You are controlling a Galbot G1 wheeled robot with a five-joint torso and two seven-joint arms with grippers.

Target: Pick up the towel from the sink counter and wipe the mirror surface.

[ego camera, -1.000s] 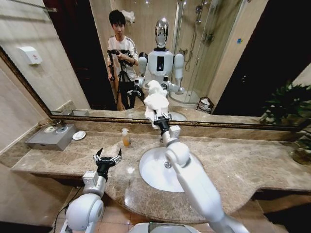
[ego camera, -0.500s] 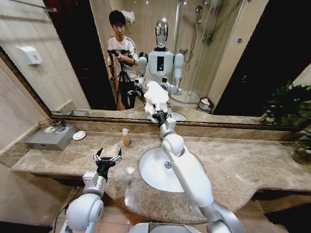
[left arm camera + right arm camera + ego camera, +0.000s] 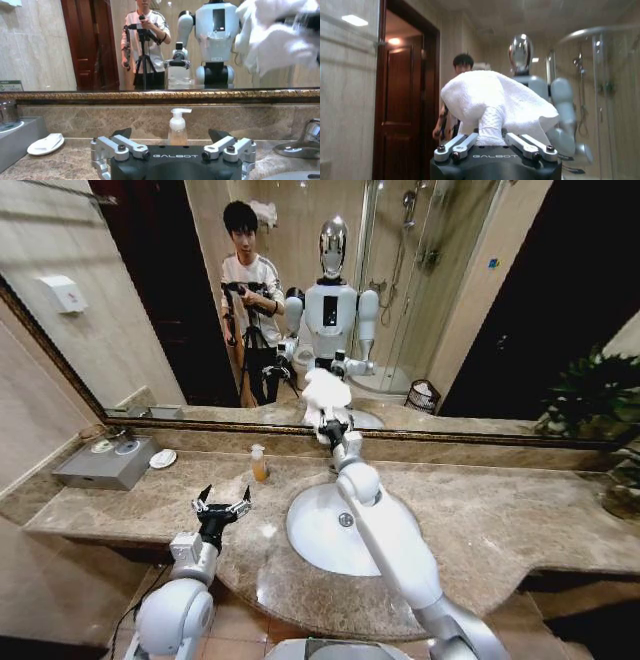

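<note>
Towel [image 3: 496,101] clamped between right jaws

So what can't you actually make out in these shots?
- Whether the towel touches the mirror: the towel itself hides the contact in the head view.
- Right hand fingertips: buried in towel, right wrist view.
- Label on the soap bottle: too small.
- Faucet: cut off by the left wrist view's edge.

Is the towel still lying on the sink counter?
No, the white towel is clamped in the right gripper, raised against the mirror.
</note>
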